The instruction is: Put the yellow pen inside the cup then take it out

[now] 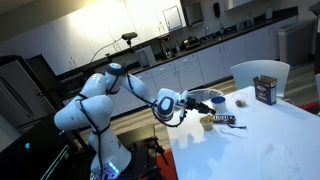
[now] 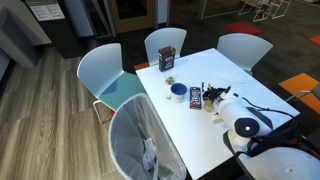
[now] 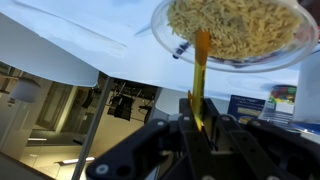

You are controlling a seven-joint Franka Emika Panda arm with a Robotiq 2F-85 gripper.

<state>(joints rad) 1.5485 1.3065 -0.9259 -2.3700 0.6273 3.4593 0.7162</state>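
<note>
My gripper (image 3: 200,122) is shut on the yellow pen (image 3: 201,70), which sticks out from between the fingers. In the wrist view the pen's far end reaches past the rim of the cream cup (image 3: 160,38) into its speckled mouth. In both exterior views the gripper (image 1: 203,104) (image 2: 215,96) hangs just above the cup (image 1: 207,122) (image 2: 211,107) near the middle of the white table (image 1: 270,130). The pen is too small to make out there.
A blue-and-white vessel (image 2: 177,92) and a candy bar (image 2: 195,98) lie beside the cup. A dark rectangular box (image 2: 167,60) stands near the table's far edge. White chairs (image 2: 105,75) ring the table. A cable (image 2: 265,105) runs over the tabletop.
</note>
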